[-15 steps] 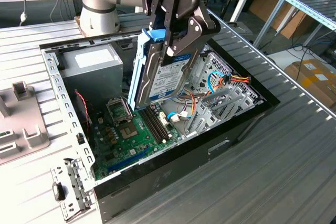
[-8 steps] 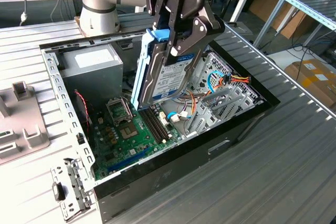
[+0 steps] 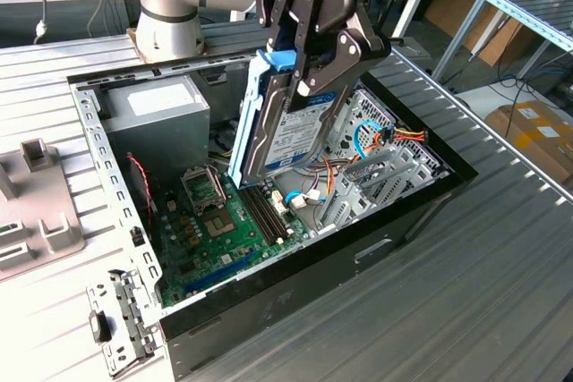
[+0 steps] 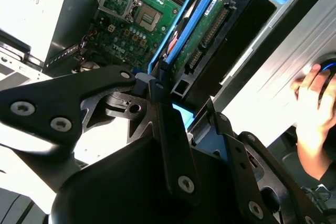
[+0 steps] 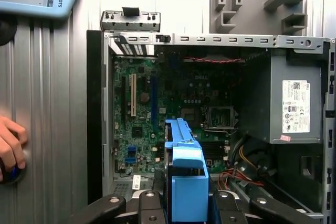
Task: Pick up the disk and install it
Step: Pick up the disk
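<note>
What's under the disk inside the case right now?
The disk, clamped in the gripper, is held tilted above the green motherboard and its dark memory slots. The board directly behind the disk's lower end is covered.

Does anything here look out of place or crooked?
The disk stands almost on end in the pincer, leaning above the green board inside the open computer case, not lying flat in a bay. A person's hand rests on the table near the case.
</note>
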Tool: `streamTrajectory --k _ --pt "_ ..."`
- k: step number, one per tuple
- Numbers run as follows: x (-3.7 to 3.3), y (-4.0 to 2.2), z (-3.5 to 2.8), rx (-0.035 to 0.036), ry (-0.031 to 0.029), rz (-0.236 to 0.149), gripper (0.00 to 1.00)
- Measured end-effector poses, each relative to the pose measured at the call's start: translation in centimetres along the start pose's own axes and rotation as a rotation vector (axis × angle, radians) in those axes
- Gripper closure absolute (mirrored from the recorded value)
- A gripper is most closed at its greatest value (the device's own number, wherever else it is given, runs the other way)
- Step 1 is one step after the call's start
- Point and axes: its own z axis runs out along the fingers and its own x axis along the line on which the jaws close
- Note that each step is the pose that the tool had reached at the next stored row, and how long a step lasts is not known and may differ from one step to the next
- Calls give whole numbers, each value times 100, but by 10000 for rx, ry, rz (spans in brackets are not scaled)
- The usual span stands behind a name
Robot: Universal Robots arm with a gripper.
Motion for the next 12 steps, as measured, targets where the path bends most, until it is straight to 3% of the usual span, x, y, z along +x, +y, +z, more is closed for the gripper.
streamTrajectory --k 12 --pt "28 -113 4 0 0 0 63"
